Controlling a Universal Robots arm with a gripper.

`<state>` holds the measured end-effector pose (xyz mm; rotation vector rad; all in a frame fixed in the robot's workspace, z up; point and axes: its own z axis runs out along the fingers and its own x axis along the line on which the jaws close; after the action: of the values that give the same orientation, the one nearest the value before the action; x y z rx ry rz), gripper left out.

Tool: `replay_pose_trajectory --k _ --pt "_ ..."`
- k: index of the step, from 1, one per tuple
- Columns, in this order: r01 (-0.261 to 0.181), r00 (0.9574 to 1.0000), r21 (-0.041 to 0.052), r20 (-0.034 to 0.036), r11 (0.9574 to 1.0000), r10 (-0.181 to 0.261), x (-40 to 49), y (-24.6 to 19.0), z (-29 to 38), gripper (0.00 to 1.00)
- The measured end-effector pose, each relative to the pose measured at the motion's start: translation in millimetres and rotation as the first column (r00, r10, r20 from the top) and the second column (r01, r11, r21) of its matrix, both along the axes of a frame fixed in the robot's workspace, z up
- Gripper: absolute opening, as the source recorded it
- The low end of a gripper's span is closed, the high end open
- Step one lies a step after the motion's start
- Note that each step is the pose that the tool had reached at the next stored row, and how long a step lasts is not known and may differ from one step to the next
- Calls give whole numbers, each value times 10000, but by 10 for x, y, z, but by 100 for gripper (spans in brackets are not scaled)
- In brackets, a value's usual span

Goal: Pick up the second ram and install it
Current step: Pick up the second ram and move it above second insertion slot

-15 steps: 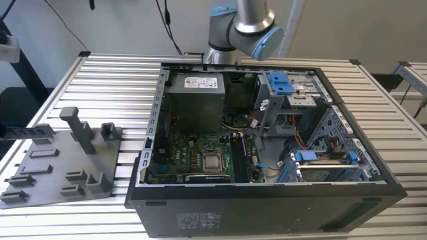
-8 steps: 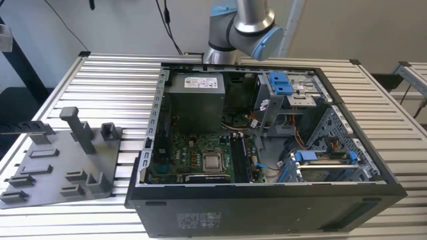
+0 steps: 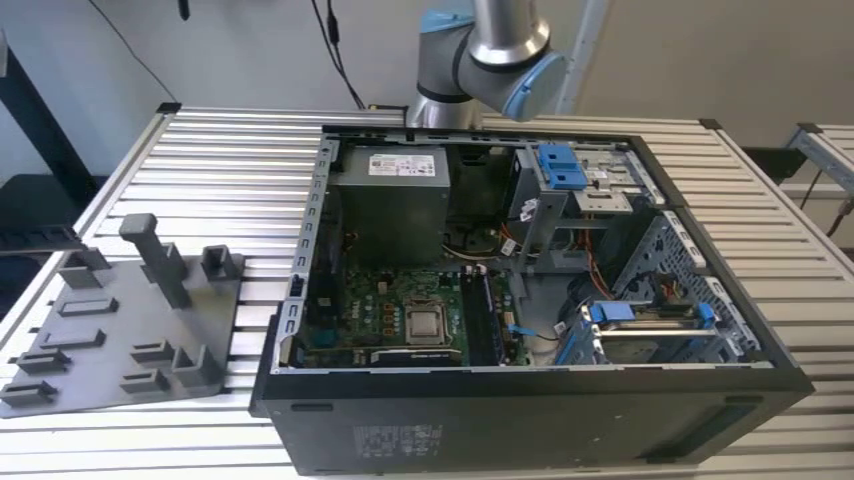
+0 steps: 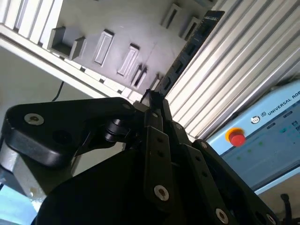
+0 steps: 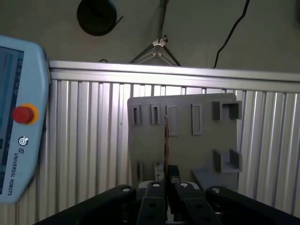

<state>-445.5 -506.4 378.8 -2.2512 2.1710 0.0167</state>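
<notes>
In both wrist views my gripper (image 4: 152,101) (image 5: 165,182) is shut on one end of the second ram (image 4: 188,47) (image 5: 166,136). It is a thin dark stick with black chips, seen nearly edge-on, and it reaches out from the black fingers (image 4: 157,140) over the grey tray (image 4: 140,28) (image 5: 183,150). I cannot tell whether its far end touches the tray. In the exterior view the open computer case (image 3: 534,400) lies on the table. Its CPU socket (image 3: 424,322) and the long memory slots (image 3: 481,315) beside it are exposed.
The grey tray (image 3: 80,370), with upright posts (image 3: 147,245) and small holders, lies on the ribbed table at the exterior view's left. A pendant with a red button (image 5: 22,115) (image 4: 236,138) rests beside the tray. Drive cages with blue clips (image 3: 641,320) fill the case's right side.
</notes>
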Motion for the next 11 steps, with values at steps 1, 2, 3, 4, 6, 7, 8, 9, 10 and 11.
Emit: replay_pose_trajectory --k 1,2,3,4,6,7,8,9,10,11 --pt "0 10000 0 0 10000 0 0 0 24 14" --pt "0 10000 0 -1 10000 0 0 0 48 14" --pt "0 10000 0 0 10000 0 0 0 71 14" --pt "0 10000 -1 -1 10000 0 0 0 97 14" --pt "0 10000 0 0 10000 0 0 0 155 14" --pt "0 10000 0 0 10000 0 0 0 180 14" --pt "0 10000 0 1 10000 0 0 0 199 14" --pt "0 10000 0 0 10000 0 0 0 216 14" --pt "0 10000 -1 -1 10000 0 0 0 228 14" --pt "0 10000 1 1 10000 0 0 0 228 14"
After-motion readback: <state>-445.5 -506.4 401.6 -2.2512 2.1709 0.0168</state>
